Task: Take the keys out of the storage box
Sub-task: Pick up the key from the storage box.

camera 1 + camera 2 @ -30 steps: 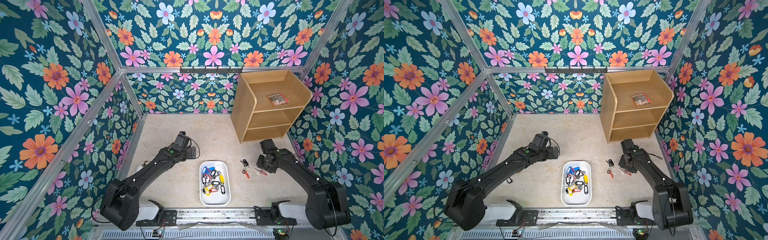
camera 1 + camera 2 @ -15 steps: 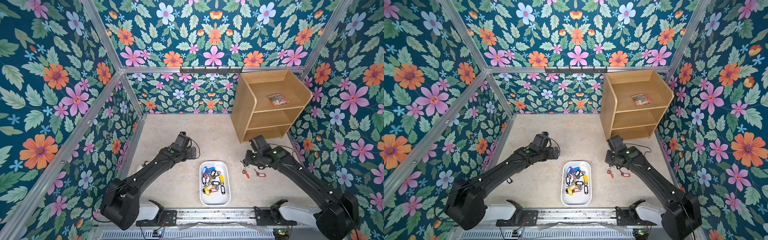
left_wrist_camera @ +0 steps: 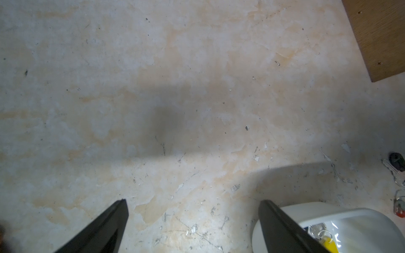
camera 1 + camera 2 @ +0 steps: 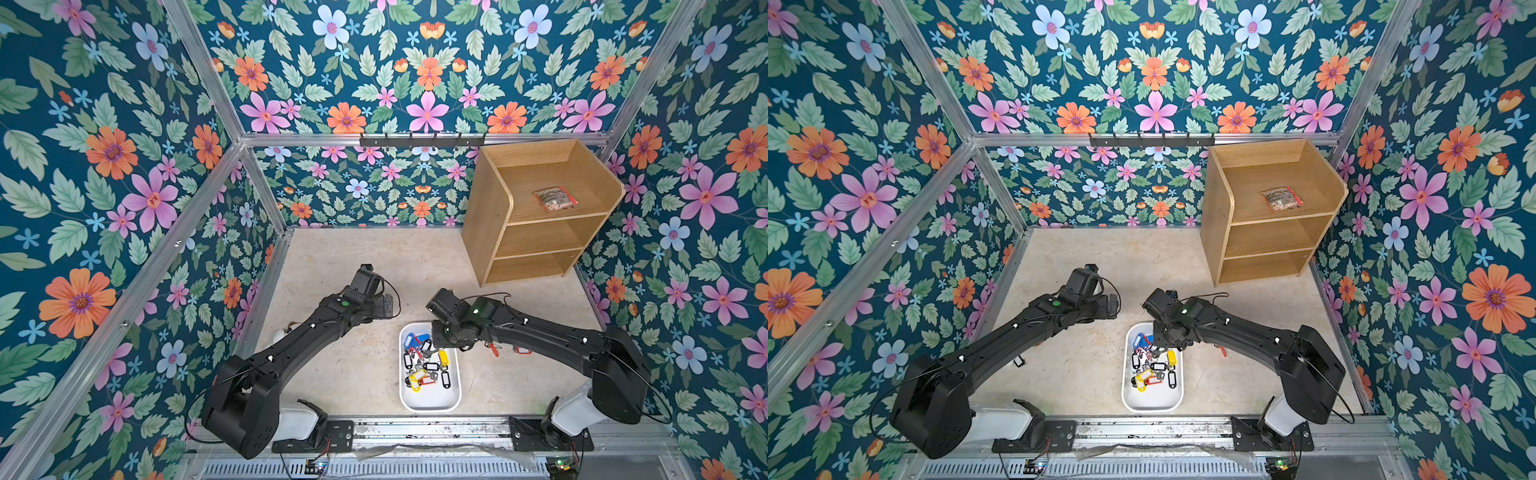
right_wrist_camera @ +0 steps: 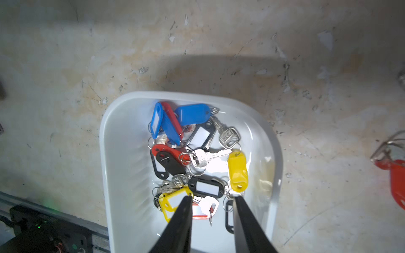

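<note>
This looks like a robotics lab test cell; floral wallpaper panels [image 4: 415,83] are fixed in a bare aluminium frame [image 4: 299,140]. Two black robot arms [image 4: 307,332] are bolted to a metal rail [image 4: 436,430] with exposed wiring [image 4: 291,459]

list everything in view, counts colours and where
storage box: one, white, on the table by the front rail
keys in the box: tangled pile, uncountable, silver with blue, red, black, yellow tags, toward its far end
keys out of the box: at least two, red tags, on the table by the right arm
shelf unit: one, wooden, table's back right corner
packet: one, clear, red-edged, top shelf
hook rail: one, black, back wall
table: one, beige
left gripper: black, open, over bare table
right gripper: black, jaws apart, over the boxed keys
</note>
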